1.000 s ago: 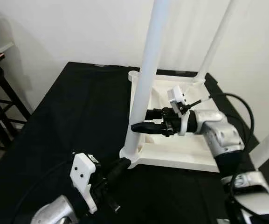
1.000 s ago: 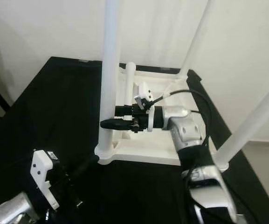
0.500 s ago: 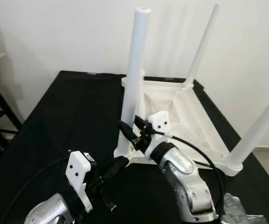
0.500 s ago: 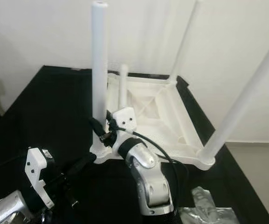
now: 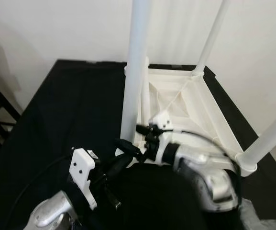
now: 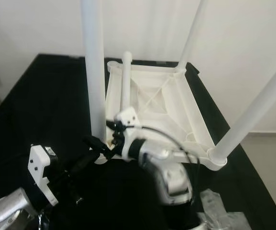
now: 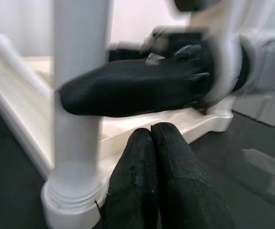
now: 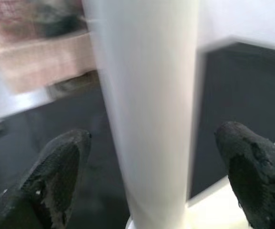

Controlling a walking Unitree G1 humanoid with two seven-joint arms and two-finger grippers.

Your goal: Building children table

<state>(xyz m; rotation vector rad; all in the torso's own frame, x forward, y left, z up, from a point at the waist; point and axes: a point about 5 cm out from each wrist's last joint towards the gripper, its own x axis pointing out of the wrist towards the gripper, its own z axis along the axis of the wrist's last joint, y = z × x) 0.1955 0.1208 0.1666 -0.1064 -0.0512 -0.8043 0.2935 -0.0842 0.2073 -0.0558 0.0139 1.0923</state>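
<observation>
Right gripper: my right gripper (image 8: 151, 186) has its two black fingers (image 8: 56, 171) spread wide apart, one on each side of the near leg (image 8: 147, 109), low down by its socket; I see no contact between fingers and leg in the right wrist view; in the head views it (image 5: 128, 147) reaches in from my right at the foot of that leg.

Left gripper: my left gripper (image 7: 151, 191) has its fingers pressed together, holding nothing; it (image 5: 116, 165) points at the near corner of the table from just beside it.

Near leg: a white tube (image 5: 134, 72) standing upright in the near corner socket of the table top (image 5: 209, 120); the collar at its base looks seated.

Table: the white children's table lies upside down on the black worktop (image 5: 56, 120); a far leg (image 5: 213, 36) and a right-hand leg (image 5: 269, 139) also stand upright; a loose white leg lies in the table top along its left side, and the far left corner socket is empty.

Step in hand: I judge I am about to take hold of the near leg to seat or tighten it.

Next move: bring the right fingers together on the leg near its base, squarely and without tilting it; the left gripper could steady the corner.
</observation>
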